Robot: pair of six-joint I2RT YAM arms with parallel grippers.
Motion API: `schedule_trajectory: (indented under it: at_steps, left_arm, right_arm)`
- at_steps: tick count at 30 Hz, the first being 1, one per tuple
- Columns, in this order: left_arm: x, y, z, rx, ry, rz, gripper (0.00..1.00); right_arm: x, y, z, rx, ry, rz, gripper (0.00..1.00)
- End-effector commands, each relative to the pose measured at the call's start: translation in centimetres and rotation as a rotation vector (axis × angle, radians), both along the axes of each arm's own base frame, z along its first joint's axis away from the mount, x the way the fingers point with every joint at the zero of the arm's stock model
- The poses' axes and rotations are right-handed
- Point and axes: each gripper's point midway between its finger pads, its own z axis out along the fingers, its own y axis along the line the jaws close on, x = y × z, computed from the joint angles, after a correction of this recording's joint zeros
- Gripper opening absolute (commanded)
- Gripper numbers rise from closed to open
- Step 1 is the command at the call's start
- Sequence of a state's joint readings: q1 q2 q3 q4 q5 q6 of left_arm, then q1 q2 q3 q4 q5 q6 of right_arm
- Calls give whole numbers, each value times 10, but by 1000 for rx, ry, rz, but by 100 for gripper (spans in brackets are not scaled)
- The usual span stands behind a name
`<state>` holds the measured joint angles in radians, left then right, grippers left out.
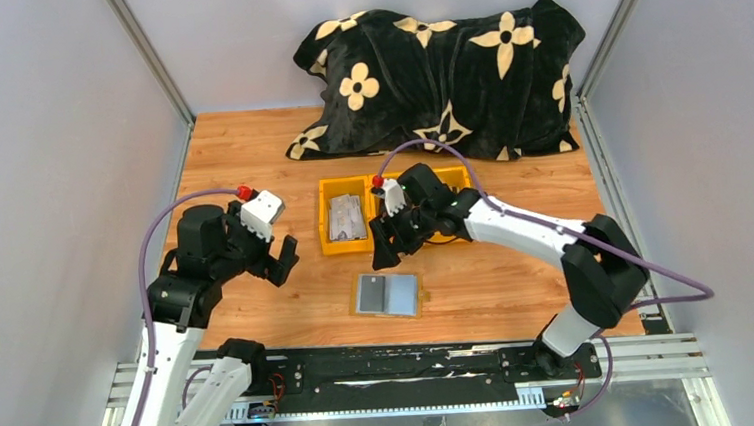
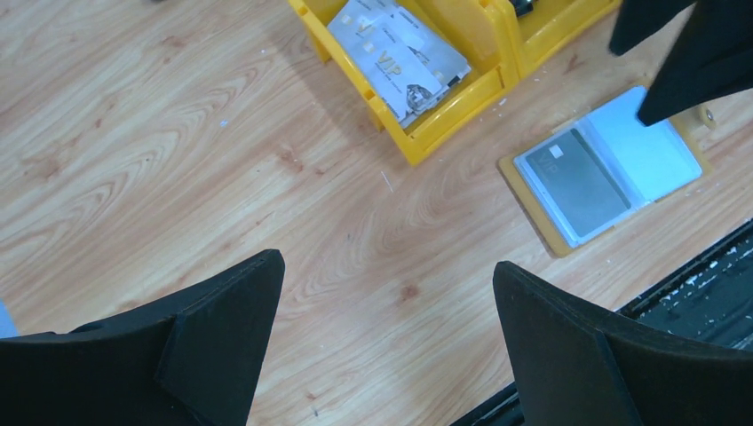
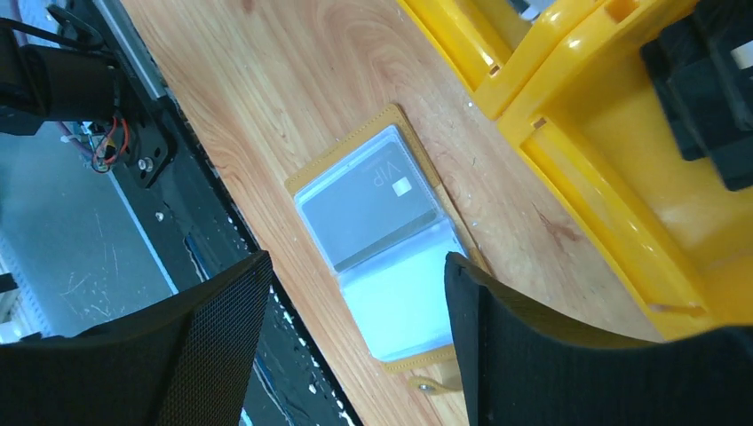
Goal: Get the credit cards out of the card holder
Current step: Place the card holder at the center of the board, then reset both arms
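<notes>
The mustard-yellow card holder (image 1: pixel 389 295) lies open and flat near the table's front edge. It also shows in the left wrist view (image 2: pixel 607 173) and the right wrist view (image 3: pixel 382 240). A grey credit card (image 3: pixel 366 206) marked VIP sits in its left sleeve; the other sleeve looks pale and empty. Several grey credit cards (image 1: pixel 346 216) lie in the left compartment of the yellow bin (image 1: pixel 333 244), and they show in the left wrist view (image 2: pixel 395 55). My right gripper (image 1: pixel 388 253) is open and empty above the holder. My left gripper (image 1: pixel 281 263) is open and empty over bare wood, left of the bin.
A black blanket with cream flowers (image 1: pixel 443 68) lies at the table's back. A black rail (image 1: pixel 404 363) runs along the front edge. A black object (image 3: pixel 701 89) sits in the bin's middle compartment. Grey walls stand on both sides.
</notes>
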<state>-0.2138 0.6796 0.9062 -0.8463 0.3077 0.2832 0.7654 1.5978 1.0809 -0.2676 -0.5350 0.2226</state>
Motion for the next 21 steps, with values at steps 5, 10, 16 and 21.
schedule_trajectory:
  at_steps: [5, 10, 16, 21]
  left_arm:
    - [40, 21, -5, -42, -47, 142, 100]
    - [82, 57, -38, -58, -46, 293, 100]
    - [123, 78, -69, -147, -111, 423, 100]
    - [138, 81, -73, -220, -288, 459, 100]
  right_arm:
    - [48, -67, 86, -29, -363, -319, 83]
    - [102, -203, 89, -127, -431, -927, 84]
    - [92, -334, 74, -274, -644, -1417, 87]
    - [76, -381, 70, -291, -837, -1630, 89]
